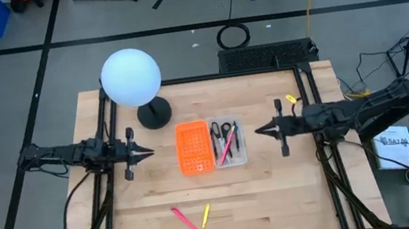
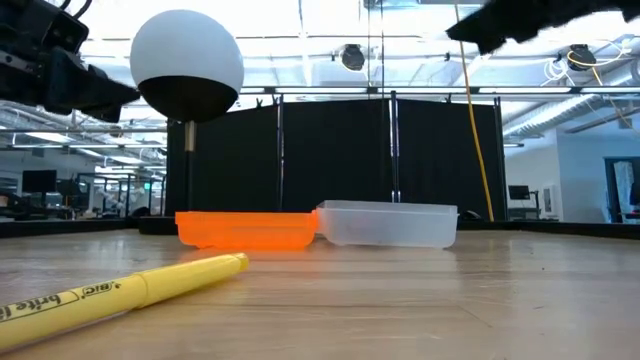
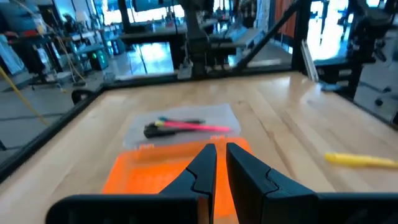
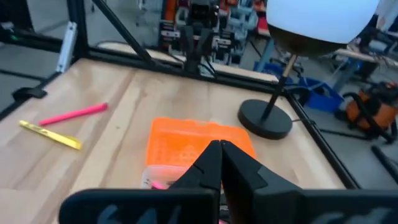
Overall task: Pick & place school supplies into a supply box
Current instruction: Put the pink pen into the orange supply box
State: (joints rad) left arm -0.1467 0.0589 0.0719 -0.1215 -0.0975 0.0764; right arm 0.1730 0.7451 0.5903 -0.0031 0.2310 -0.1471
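The clear supply box (image 1: 228, 142) sits mid-table beside the orange perforated tray (image 1: 194, 147). It holds black-handled scissors (image 1: 226, 130), a pink pen (image 1: 226, 146) and dark pens. A pink pen (image 1: 184, 218) and a yellow pen (image 1: 204, 221) lie flat on the wood near the table's near edge. My left gripper (image 1: 152, 150) hovers slightly open to the left of the orange tray. My right gripper (image 1: 258, 130) hovers shut to the right of the clear box. The left wrist view shows the box (image 3: 183, 127) beyond the orange tray (image 3: 149, 177).
A lamp with a white globe (image 1: 130, 77) stands on a black round base (image 1: 154, 113) behind the orange tray. Black frame rails (image 1: 105, 143) run along the table's left and right sides. Bare wood lies around the two loose pens near the near edge.
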